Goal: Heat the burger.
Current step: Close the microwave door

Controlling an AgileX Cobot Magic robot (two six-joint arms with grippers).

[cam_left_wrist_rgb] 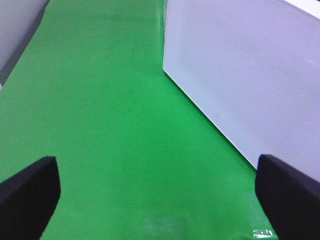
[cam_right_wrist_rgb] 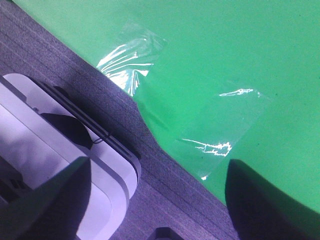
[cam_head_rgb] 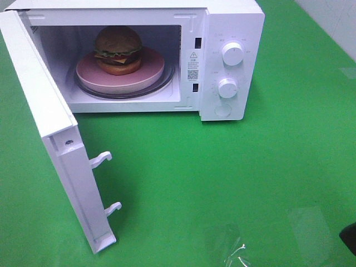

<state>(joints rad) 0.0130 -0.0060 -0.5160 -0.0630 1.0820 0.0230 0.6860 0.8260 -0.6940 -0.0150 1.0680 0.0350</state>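
The burger (cam_head_rgb: 118, 50) sits on a pink plate (cam_head_rgb: 150, 69) inside the white microwave (cam_head_rgb: 231, 33), on its glass turntable. The microwave door (cam_head_rgb: 53, 139) is swung wide open toward the front left. In the left wrist view my left gripper (cam_left_wrist_rgb: 157, 200) is open and holds nothing; its dark fingers (cam_left_wrist_rgb: 27, 192) stand far apart over the green cloth, beside the door's white dotted face (cam_left_wrist_rgb: 250, 75). My right gripper (cam_right_wrist_rgb: 159, 165) is open and empty over the table's front edge, and only a dark tip (cam_head_rgb: 349, 238) of it shows in the high view.
Two knobs (cam_head_rgb: 232, 54) and a round button are on the microwave's right panel. Two door latches (cam_head_rgb: 103, 159) stick out from the open door. Clear tape patches (cam_head_rgb: 231, 247) lie on the green cloth near the front edge. Beyond the edge are grey floor (cam_right_wrist_rgb: 60, 70) and a white base (cam_right_wrist_rgb: 45, 145).
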